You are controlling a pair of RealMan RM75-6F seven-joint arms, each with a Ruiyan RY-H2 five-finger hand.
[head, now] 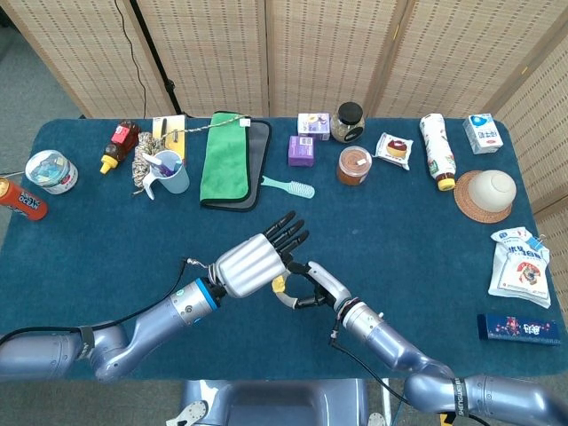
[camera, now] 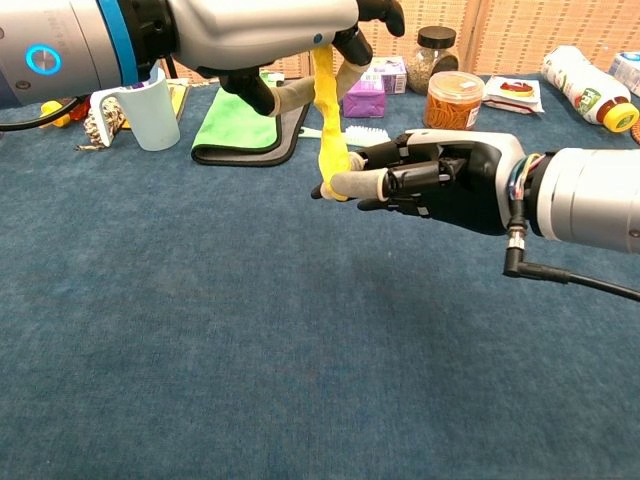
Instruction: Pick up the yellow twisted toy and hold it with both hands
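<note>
The yellow twisted toy [camera: 328, 118] hangs upright above the blue table, a long twisted strip. My left hand [camera: 270, 35] grips its top end from above, thumb and fingers closed around it. My right hand [camera: 440, 180] comes in from the right and pinches the toy's lower end between thumb and fingers. In the head view only a small bit of the yellow twisted toy [head: 279, 285] shows between the left hand [head: 257, 259] and the right hand [head: 311, 282], near the table's front middle.
Along the back stand a green cloth [head: 229, 158], a light blue cup [head: 169, 171], a teal brush [head: 288, 187], purple boxes [head: 303, 149], jars [head: 354, 165], a bottle [head: 436, 150] and an upturned bowl on a woven mat [head: 485, 194]. Packets [head: 518, 270] lie at the right edge.
</note>
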